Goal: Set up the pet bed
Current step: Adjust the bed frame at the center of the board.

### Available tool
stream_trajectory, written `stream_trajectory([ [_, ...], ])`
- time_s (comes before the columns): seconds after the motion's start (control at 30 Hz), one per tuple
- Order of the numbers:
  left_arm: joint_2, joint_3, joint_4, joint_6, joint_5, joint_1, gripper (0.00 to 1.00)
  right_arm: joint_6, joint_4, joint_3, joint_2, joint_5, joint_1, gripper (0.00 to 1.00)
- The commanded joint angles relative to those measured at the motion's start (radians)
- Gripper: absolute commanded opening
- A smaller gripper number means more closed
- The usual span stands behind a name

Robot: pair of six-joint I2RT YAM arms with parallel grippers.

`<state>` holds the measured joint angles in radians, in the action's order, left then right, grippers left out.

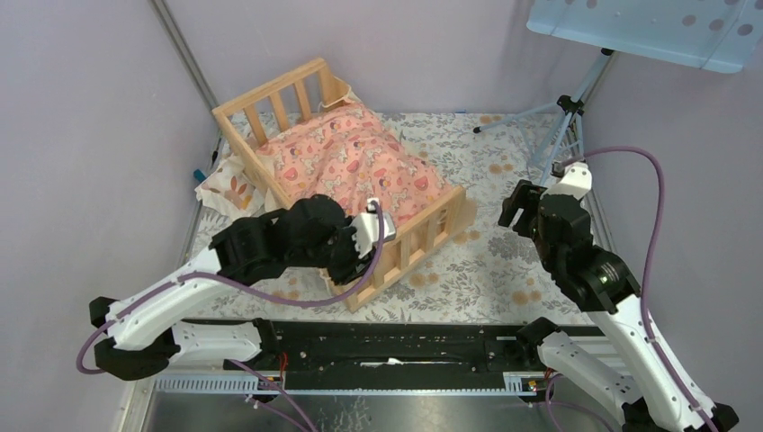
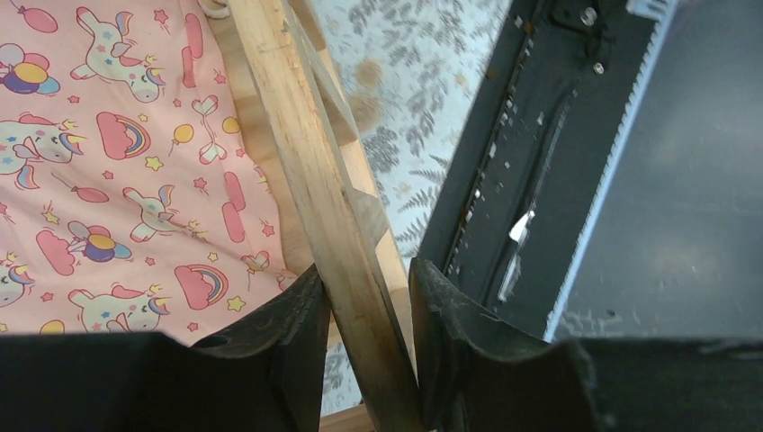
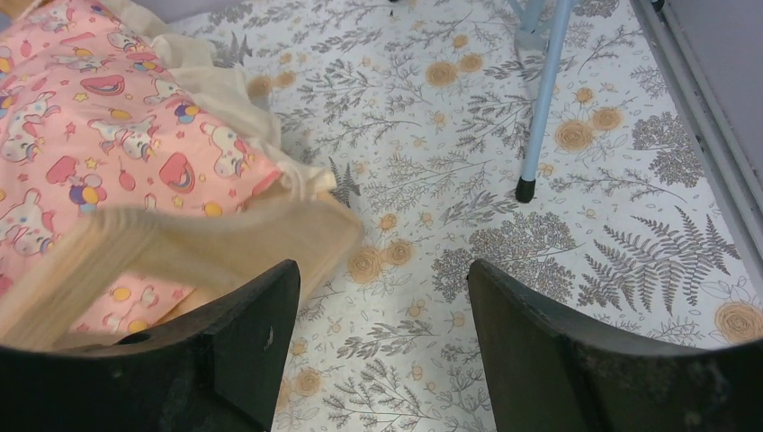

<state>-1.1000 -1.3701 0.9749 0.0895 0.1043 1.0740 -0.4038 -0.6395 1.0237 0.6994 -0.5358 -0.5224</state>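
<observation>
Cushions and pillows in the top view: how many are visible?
2. The pink patterned cushion lies inside the pet bed. The small cream pillow lies outside the bed, on the view's left, partly hidden by its rail. More could be hidden under the cushion.

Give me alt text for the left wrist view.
The left gripper straddles a wooden rail of the pet bed, one finger on each side. A pink unicorn-print cushion lies inside the bed, with floral tablecloth past the rail.
</observation>
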Motion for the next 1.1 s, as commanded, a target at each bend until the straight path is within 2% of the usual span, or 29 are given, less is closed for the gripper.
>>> stream_trajectory([
  [0.0,0.033,0.032,0.141,0.083,0.203,0.115,0.00,0.022,0.048,0.049,0.025,0.040,0.005,0.76],
  [0.1,0.051,0.044,0.146,0.085,0.142,0.126,0.00,0.020,0.055,0.034,0.029,0.048,0.006,0.76],
  [0.23,0.108,0.007,0.052,0.008,-0.068,0.126,0.17,0.022,0.056,0.017,0.028,0.049,0.005,0.76],
  [0.3,0.146,-0.022,-0.028,-0.045,-0.202,0.126,0.37,0.023,0.065,0.006,0.026,0.054,0.005,0.77],
  [0.37,0.167,-0.054,-0.109,-0.100,-0.316,0.126,0.53,0.024,0.074,-0.001,0.031,0.062,0.006,0.77],
  [0.5,0.145,-0.176,-0.183,-0.257,-0.538,0.126,0.64,0.026,0.084,-0.017,0.037,0.076,0.005,0.77],
  [0.6,0.115,-0.243,-0.196,-0.367,-0.755,0.126,0.66,0.021,0.090,-0.037,0.036,0.085,0.005,0.77],
  [0.67,0.088,-0.287,-0.115,-0.476,-0.992,0.124,0.67,0.013,0.091,-0.044,0.040,0.096,0.005,0.77],
  [0.73,0.053,-0.350,0.069,-0.646,-1.240,0.120,0.67,0.005,0.093,-0.051,0.040,0.106,0.005,0.77],
  [0.8,0.025,-0.407,0.226,-0.753,-1.379,0.088,0.66,-0.002,0.096,-0.062,0.036,0.114,0.005,0.77],
  [0.87,0.000,-0.457,0.295,-0.773,-1.417,-0.007,0.66,-0.004,0.100,-0.068,0.036,0.124,0.005,0.78],
  [0.93,0.000,-0.476,0.263,-0.721,-1.376,-0.113,0.66,-0.007,0.098,-0.068,0.039,0.133,0.005,0.78],
  [1.07,0.055,-0.297,-0.040,-0.559,-1.172,-0.248,0.69,0.005,0.095,-0.065,0.047,0.161,0.006,0.78],
])
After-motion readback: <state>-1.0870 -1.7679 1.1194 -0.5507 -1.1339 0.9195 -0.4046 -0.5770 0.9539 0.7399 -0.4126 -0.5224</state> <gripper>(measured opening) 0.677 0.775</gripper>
